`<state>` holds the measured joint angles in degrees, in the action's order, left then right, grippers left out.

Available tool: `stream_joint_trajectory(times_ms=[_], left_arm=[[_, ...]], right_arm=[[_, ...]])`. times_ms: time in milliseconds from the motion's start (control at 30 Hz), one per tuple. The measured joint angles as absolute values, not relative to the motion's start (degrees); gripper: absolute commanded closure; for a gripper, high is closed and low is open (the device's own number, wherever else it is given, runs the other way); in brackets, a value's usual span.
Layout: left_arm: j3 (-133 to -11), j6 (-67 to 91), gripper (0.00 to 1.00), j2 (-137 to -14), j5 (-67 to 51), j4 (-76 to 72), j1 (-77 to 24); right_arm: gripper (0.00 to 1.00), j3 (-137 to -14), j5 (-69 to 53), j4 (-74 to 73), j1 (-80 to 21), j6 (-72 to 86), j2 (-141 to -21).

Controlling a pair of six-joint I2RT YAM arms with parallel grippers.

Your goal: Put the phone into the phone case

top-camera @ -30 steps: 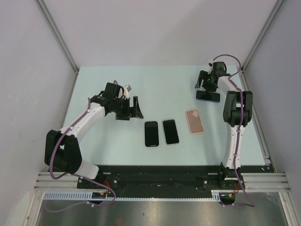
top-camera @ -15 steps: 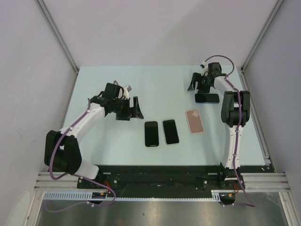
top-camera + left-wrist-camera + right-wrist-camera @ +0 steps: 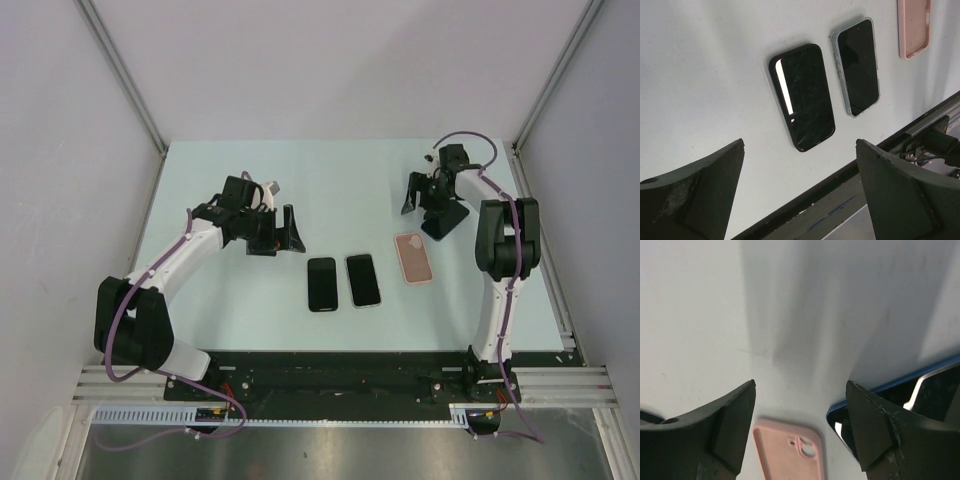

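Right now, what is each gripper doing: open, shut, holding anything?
Left gripper: jaws open, holding nothing.
Right gripper: jaws open, holding nothing; blue-edged phone beside it.

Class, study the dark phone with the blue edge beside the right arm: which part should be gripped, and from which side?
Its two long edges, near mid-length, approached straight down from above. The dark phone with the blue edge appears to lie flat on the pale table, so only its thin sides offer purchase, and its short width likely fits between the right gripper's open fingers.
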<state>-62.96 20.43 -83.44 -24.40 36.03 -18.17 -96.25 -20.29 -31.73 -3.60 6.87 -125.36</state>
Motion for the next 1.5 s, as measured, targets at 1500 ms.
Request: stream_joint_trajectory(times_ms=[1500], left_arm=[[-62.7,20.4,0.04,-82.4,-24.8,35.7,-18.2]], right_arm=[[0.08,-90.3,15.2,-34.8,-0.6,27.6,-121.4]])
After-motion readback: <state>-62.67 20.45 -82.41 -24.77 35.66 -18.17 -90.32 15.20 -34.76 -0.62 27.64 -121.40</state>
